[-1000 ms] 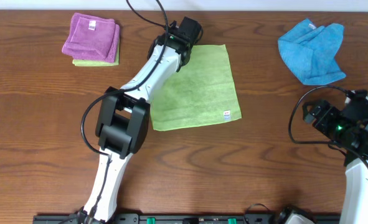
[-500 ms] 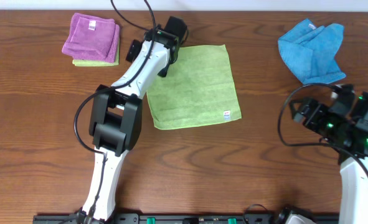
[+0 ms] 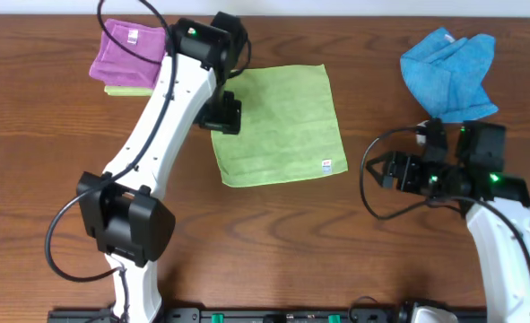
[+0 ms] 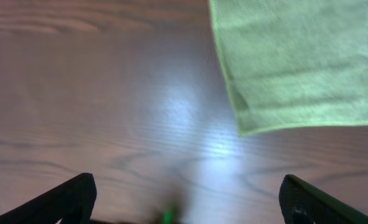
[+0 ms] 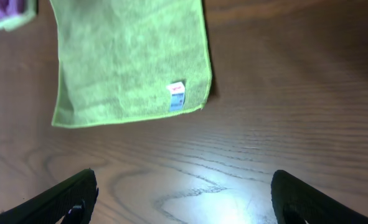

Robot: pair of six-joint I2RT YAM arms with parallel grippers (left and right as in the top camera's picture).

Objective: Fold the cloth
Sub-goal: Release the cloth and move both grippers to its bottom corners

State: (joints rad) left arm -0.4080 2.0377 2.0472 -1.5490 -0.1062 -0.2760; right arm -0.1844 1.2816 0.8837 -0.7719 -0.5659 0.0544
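A brown wooden table (image 3: 49,179) is carrying two robot arms and four cloths. The left arm (image 3: 166,117) is reaching from the near edge toward the far side, and its gripper (image 3: 224,112) is hanging over the left edge of the cloth (image 3: 282,126). Its jaws are standing spread wide with nothing between them. Its wrist camera is showing both fingers far apart at the bottom of the view, with one corner of the cloth (image 4: 283,62) above bare wood. The right arm (image 3: 498,242) is sitting at the near right, and its gripper (image 3: 386,170) is pointing left toward the cloth but is well apart from it. Its jaws are also spread and gripping nothing. The lime-green cloth is lying flat and unfolded on the far centre of the table, touched by neither gripper. A bright blue cloth (image 3: 448,72) is lying crumpled at the far right. A folded purple cloth (image 3: 132,52) is resting at the far left on a folded pale green piece (image 3: 125,90). A small white tag (image 3: 328,165) is showing at the lime-green cloth's near right corner.
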